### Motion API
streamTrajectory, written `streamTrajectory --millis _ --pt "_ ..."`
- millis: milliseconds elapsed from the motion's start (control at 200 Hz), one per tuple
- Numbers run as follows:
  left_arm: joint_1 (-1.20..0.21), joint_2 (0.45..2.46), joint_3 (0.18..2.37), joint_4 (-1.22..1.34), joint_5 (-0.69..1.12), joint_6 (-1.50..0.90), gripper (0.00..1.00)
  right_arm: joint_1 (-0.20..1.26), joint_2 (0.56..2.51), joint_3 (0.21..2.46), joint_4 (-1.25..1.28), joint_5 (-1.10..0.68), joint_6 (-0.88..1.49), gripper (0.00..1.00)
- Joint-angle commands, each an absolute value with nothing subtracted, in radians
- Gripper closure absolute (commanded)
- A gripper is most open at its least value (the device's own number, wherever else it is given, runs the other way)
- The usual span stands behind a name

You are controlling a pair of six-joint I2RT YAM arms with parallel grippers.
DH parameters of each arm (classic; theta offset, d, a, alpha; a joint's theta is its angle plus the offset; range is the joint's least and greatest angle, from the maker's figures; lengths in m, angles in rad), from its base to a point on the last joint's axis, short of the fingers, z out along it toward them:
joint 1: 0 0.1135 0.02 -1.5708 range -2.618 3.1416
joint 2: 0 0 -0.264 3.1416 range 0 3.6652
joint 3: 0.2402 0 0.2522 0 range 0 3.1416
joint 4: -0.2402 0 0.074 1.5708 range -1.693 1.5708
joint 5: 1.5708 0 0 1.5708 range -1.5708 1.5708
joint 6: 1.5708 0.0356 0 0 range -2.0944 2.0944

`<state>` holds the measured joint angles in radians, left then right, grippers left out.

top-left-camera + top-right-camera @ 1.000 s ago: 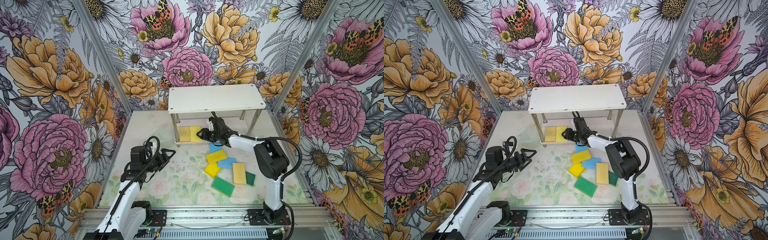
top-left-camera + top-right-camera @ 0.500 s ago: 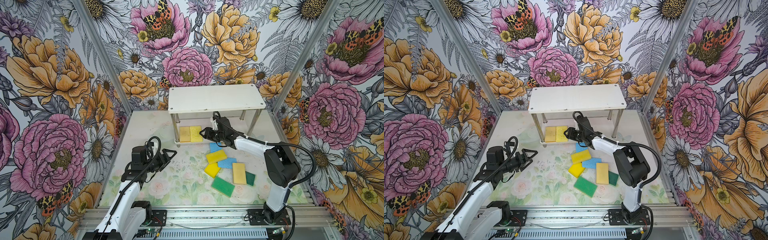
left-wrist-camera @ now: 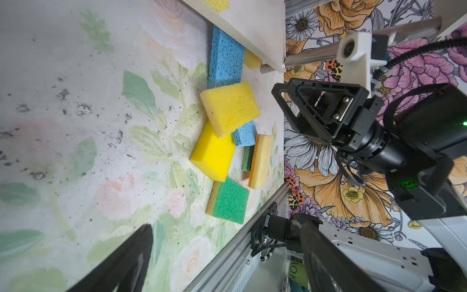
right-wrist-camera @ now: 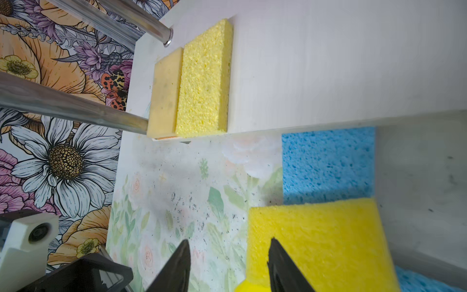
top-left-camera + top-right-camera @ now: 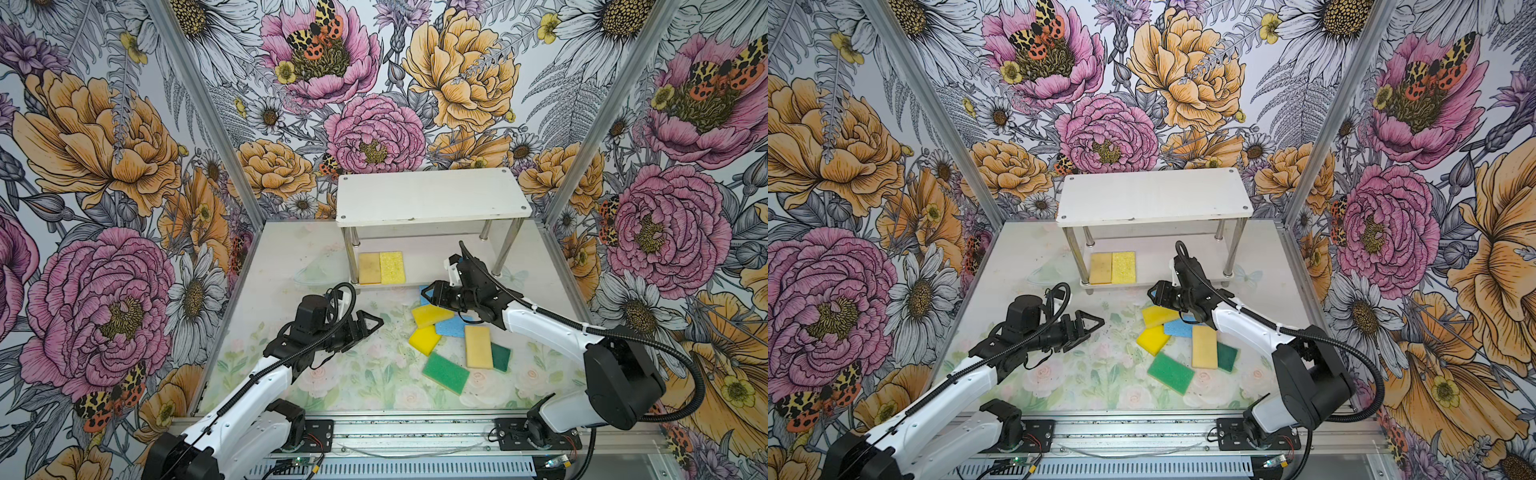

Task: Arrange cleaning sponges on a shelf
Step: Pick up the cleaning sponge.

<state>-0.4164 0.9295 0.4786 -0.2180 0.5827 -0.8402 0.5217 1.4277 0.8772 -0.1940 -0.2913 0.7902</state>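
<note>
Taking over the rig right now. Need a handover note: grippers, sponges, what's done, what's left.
Left gripper: open, empty, above the table.
Right gripper: open, empty, above a yellow sponge and a blue sponge.
Done: tan sponge and pale yellow sponge lie side by side on the lower board of the shelf.
Left: the pile of sponges, loose and overlapping in front of the shelf.

Six yellow or tan sponges [image 5: 392,267], two blue sponges [image 5: 451,328], two green sponges [image 5: 445,372], one shelf [image 5: 432,195].
</note>
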Motion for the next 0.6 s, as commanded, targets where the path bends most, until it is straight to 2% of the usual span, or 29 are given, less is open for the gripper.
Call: streamTrajectory --millis 0,200,365,595 --pt "-0.465 0.959 0.466 -0.108 0.515 -0.888 0.08 0.514 1.362 0.845 -0.334 -0.263 0.765 0.49" --pt "-0.546 1.024 0.472 -0.059 0.483 -0.91 0.08 0.507 1.286 0.766 -0.419 -0.227 0.76 0.48" --pt "-0.586 1.074 0.492 -0.039 0.472 -0.914 0.08 0.495 1.235 0.76 -0.584 -0.113 0.728 0.47" --pt "-0.63 1.142 0.513 0.0 0.457 -0.918 0.08 0.491 1.135 0.762 -0.79 0.045 0.716 0.37"
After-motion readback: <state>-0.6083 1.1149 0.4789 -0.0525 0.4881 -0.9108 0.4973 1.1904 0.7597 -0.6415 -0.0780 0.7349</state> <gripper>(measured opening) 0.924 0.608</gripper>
